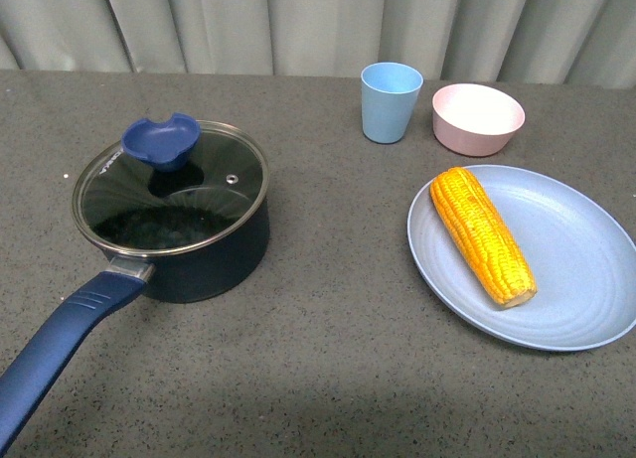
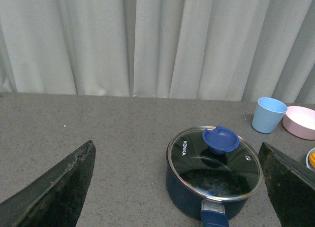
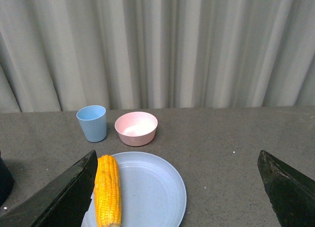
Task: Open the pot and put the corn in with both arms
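Pot point(image 1: 189, 249): left half of the grey table point(image 1: 318, 379), glass lid point(image 1: 171, 190) seated on it. Long handle point(image 1: 60, 349) runs toward the robot and out of the front view at the lower left corner.
- Risk: an arm coming in low on the left could clip the handle and turn the whole pot.
- Room: bare table left of the pot, behind it, and in a wide strip between pot and plate. That strip looks the likeliest spot to park the lid.

Plate point(image 1: 586, 269): right side, pale blue, its far right edge cut off by the frame.

Corn point(image 1: 482, 236): lies on the plate's left part, aslant.
- Risk: round cob, likely to roll or slip if pinched off-centre.

Pink bowl point(image 1: 477, 118) and blue cup point(image 1: 391, 102): just behind the plate, side by side. An overreach past the corn could knock them.

Knob point(image 1: 161, 142): small and smooth-looking. A shallow pinch could drop the glass lid.

Left gripper point(image 2: 176, 144): spread wide, empty, pot ahead of it.
Right gripper point(image 3: 176, 152): spread wide, empty, corn near one finger.
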Available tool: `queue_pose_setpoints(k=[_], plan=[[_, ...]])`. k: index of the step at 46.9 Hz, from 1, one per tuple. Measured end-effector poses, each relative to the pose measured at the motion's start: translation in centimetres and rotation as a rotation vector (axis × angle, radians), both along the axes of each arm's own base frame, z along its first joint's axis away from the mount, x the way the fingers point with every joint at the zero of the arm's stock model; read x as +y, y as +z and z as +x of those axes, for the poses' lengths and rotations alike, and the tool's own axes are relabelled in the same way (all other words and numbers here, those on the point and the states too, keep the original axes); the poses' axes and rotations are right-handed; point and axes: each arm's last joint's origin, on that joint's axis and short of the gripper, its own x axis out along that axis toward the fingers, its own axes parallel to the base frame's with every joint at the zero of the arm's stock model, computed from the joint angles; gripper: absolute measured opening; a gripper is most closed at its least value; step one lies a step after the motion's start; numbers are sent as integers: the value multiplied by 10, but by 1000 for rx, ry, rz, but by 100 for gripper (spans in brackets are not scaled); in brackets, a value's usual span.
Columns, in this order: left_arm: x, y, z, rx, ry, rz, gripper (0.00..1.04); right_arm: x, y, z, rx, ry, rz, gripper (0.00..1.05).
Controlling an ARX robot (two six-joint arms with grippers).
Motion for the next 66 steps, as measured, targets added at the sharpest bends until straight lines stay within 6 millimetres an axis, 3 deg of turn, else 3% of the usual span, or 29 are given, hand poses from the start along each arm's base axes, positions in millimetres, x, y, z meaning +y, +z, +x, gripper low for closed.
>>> queue_pose_setpoints(k=[66], plan=[[0,0,0,0,0,0,98,0,0,0,0,0,0,95]])
